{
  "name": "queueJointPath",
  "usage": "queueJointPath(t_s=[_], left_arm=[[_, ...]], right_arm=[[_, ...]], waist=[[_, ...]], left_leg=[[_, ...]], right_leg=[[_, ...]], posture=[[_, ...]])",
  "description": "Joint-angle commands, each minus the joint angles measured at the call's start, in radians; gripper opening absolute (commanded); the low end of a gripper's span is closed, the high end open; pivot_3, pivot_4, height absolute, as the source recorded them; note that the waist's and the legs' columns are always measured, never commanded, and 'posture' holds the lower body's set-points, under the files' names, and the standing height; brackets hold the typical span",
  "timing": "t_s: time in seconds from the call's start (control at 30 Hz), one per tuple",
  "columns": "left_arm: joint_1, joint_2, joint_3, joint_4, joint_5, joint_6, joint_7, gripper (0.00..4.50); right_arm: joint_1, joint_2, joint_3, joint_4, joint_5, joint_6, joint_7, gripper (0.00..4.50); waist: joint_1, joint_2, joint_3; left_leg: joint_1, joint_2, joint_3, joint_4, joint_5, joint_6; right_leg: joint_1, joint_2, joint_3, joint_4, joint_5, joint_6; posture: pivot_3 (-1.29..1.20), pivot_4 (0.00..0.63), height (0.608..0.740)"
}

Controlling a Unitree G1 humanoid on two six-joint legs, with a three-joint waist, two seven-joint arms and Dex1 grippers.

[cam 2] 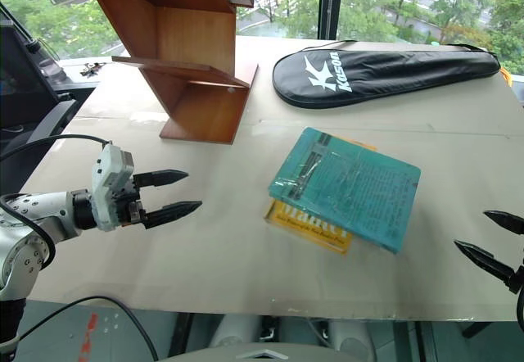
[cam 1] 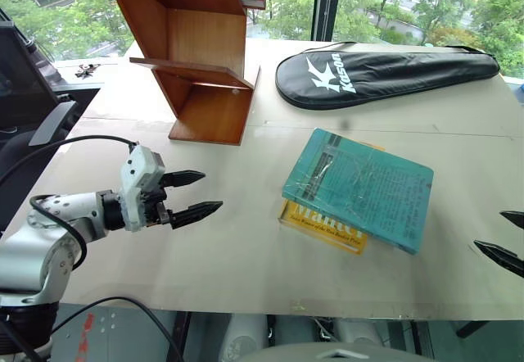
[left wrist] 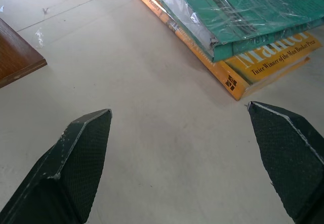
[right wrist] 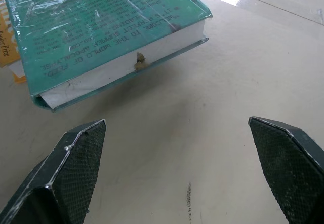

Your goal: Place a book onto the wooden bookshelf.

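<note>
The teal-green book (cam 1: 360, 188) in glossy wrap lies flat on the table's right half, resting on top of a yellow book (cam 1: 322, 226). The reddish-brown wooden bookshelf (cam 1: 196, 51) stands at the back left, its angled compartment open toward me. My left gripper (cam 1: 199, 193) hovers open over the table's left side, pointing at the books with a wide gap between them. My right gripper (cam 1: 506, 237) stands open at the right edge, a short way from the teal book's page edge (right wrist: 126, 64).
A black racket bag (cam 1: 385, 74) lies at the back right of the pale table (cam 1: 246, 264). A black chair (cam 1: 33, 133) stands off the table's left side. Windows run behind the table.
</note>
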Motion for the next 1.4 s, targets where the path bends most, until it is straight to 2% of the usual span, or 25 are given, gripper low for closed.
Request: queueJointPath(t_s=[0.03, 0.1, 0.17, 0.27, 0.37, 0.47, 0.5, 0.53, 0.57, 0.97, 1.13, 1.3, 1.37, 1.4], left_arm=[[-0.038, -0.003, 0.009, -0.018, -0.026, -0.004, -0.007, 4.45], [-0.087, -0.023, -0.012, -0.033, -0.072, 0.004, -0.026, 4.45], [-0.113, -0.020, -0.017, -0.034, -0.099, 0.013, -0.053, 4.45], [-0.139, -0.004, -0.026, -0.060, -0.119, 0.006, -0.100, 4.50], [-0.143, -0.014, -0.031, -0.105, -0.137, 0.005, -0.100, 4.50], [-0.136, -0.021, -0.026, -0.119, -0.135, 0.000, -0.092, 4.50], [-0.133, -0.020, -0.024, -0.120, -0.131, -0.005, -0.093, 4.50], [-0.131, -0.021, -0.019, -0.119, -0.130, -0.005, -0.087, 4.50], [-0.126, -0.021, -0.013, -0.116, -0.134, 0.000, -0.082, 4.50], [0.006, -0.039, 0.000, -0.107, -0.061, -0.076, -0.055, 4.50], [0.038, -0.057, 0.002, -0.127, -0.065, -0.082, -0.025, 4.50], [0.065, -0.108, 0.007, -0.164, -0.100, -0.023, 0.091, 4.50], [0.075, -0.153, 0.014, -0.187, -0.175, 0.076, 0.201, 4.50], [0.083, -0.174, 0.017, -0.203, -0.220, 0.172, 0.301, 4.50]], right_arm=[[-0.020, 0.022, -0.007, -0.038, -0.041, -0.027, -0.075, 4.50], [-0.056, 0.038, 0.028, -0.106, -0.064, 0.027, -0.194, 4.50], [-0.068, 0.017, 0.054, -0.139, -0.027, 0.123, -0.221, 4.50], [-0.137, 0.011, 0.150, -0.184, -0.014, 0.267, -0.322, 3.73], [-0.191, 0.000, 0.255, -0.235, -0.072, 0.355, -0.420, 2.61], [-0.216, -0.034, 0.339, -0.279, -0.120, 0.440, -0.480, 0.97], [-0.220, -0.048, 0.360, -0.288, -0.133, 0.461, -0.490, 0.67], [-0.234, -0.049, 0.369, -0.295, -0.132, 0.491, -0.509, 0.19], [-0.265, -0.037, 0.370, -0.301, -0.105, 0.535, -0.529, 0.08], [-0.619, 0.056, 0.615, -0.370, -0.027, 0.817, -0.655, 0.08], [-0.725, 0.126, 0.707, -0.358, -0.038, 0.852, -0.690, 0.08], [-0.687, 0.104, 0.724, -0.345, -0.089, 0.714, -0.648, 0.08], [-0.579, 0.035, 0.686, -0.323, -0.138, 0.550, -0.554, 0.08], [-0.486, 0.011, 0.622, -0.296, -0.157, 0.402, -0.461, 0.31]], waist=[[0.000, 0.000, 0.000], [0.000, 0.000, 0.000], [0.000, 0.001, -0.001], [-0.004, 0.001, -0.001], [-0.004, 0.001, -0.001], [0.001, 0.002, -0.001], [0.001, 0.002, -0.001], [0.001, 0.002, -0.001], [0.000, 0.002, -0.001], [-0.004, 0.002, -0.001], [-0.002, 0.002, -0.001], [0.001, 0.002, -0.001], [0.002, 0.001, -0.001], [0.003, 0.001, -0.001]], left_leg=[[0.000, 0.000, 0.000, 0.000, 0.000, 0.000], [0.000, 0.000, 0.000, 0.000, 0.000, 0.000], [0.000, 0.000, 0.000, 0.000, 0.000, 0.000], [0.000, 0.000, 0.000, 0.001, 0.000, 0.000], [0.000, 0.000, 0.000, 0.001, 0.000, 0.000], [0.000, 0.000, 0.000, 0.001, 0.000, 0.000], [0.000, -0.001, 0.000, 0.001, 0.000, 0.000], [0.000, -0.001, 0.000, 0.001, 0.000, 0.000], [-0.001, -0.001, 0.000, 0.001, 0.000, 0.000], [-0.001, 0.000, -0.001, 0.001, 0.000, 0.000], [-0.002, -0.001, -0.001, 0.001, 0.000, 0.000], [-0.003, -0.001, -0.001, 0.001, 0.000, 0.000], [-0.003, -0.001, -0.001, 0.001, 0.000, 0.000], [-0.003, -0.001, -0.001, 0.001, 0.000, 0.000]], right_leg=[[0.000, 0.000, 0.000, 0.000, 0.000, 0.000], [0.000, 0.000, 0.000, 0.000, 0.000, 0.000], [0.000, 0.000, 0.000, 0.000, 0.000, 0.000], [0.000, 0.000, 0.000, 0.001, 0.000, 0.000], [0.000, 0.000, 0.000, 0.001, 0.000, 0.000], [0.000, 0.001, 0.000, 0.001, 0.000, 0.000], [0.000, 0.001, 0.000, 0.001, 0.000, 0.000], [0.000, 0.001, 0.000, 0.001, 0.000, 0.000], [0.000, 0.001, 0.000, 0.001, 0.000, 0.000], [-0.001, 0.001, 0.000, 0.001, 0.000, 0.000], [-0.001, 0.000, 0.000, 0.001, 0.000, 0.000], [-0.002, 0.000, 0.000, 0.001, 0.000, 0.000], [-0.002, 0.000, -0.001, 0.001, 0.000, 0.000], [-0.002, -0.001, -0.001, 0.000, 0.000, 0.000]], posture=[[0.00, 0.150, 0.740], [0.00, 0.150, 0.740], [0.00, 0.150, 0.740], [0.00, 0.150, 0.740], [0.00, 0.150, 0.740], [0.00, 0.150, 0.740], [0.00, 0.150, 0.740], [0.00, 0.150, 0.740], [0.00, 0.150, 0.740], [0.00, 0.150, 0.740], [0.00, 0.150, 0.740], [0.00, 0.150, 0.740], [0.00, 0.150, 0.740], [0.00, 0.150, 0.740]])
